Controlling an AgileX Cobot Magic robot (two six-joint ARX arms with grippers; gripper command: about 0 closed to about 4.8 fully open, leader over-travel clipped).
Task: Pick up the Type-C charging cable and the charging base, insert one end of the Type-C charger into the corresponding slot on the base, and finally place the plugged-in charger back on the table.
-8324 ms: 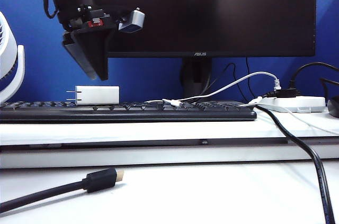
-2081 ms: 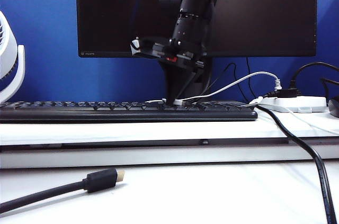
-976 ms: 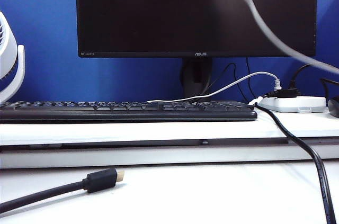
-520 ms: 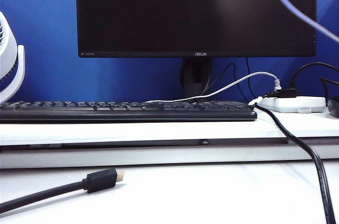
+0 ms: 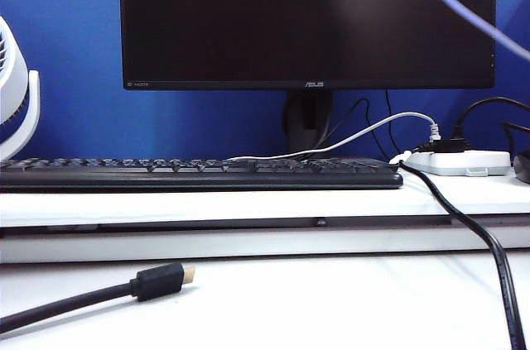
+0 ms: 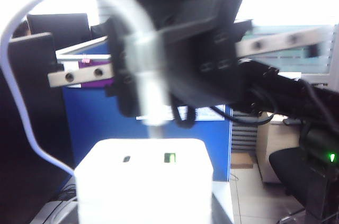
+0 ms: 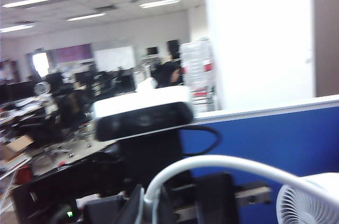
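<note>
Neither gripper shows in the exterior view; only a blurred strand of the Type-C charging cable (image 5: 464, 7) crosses its upper right, above the table (image 5: 290, 300). In the left wrist view the white charging base (image 6: 143, 181) fills the foreground with its two ports facing up, and my left gripper (image 6: 144, 211) is shut on it, fingers hidden behind it. Just above the base my right gripper (image 6: 151, 113) points the blurred white plug down at the ports, a small gap apart. The right wrist view shows my right gripper (image 7: 153, 208) shut on the cable (image 7: 222, 163), which arcs away.
A black monitor (image 5: 306, 19) stands behind a black keyboard (image 5: 199, 173) on the raised shelf. A white power strip (image 5: 460, 161) with plugged cords sits at the right. A thick black gold-tipped cable (image 5: 157, 280) lies on the lower desk, and a white fan (image 5: 15, 93) stands at the left.
The blurred cable strand in the exterior view has swung up and to the right across the monitor's corner. The white charging base and the cable's end have been lifted off the keyboard; nothing else on the desk has moved.
</note>
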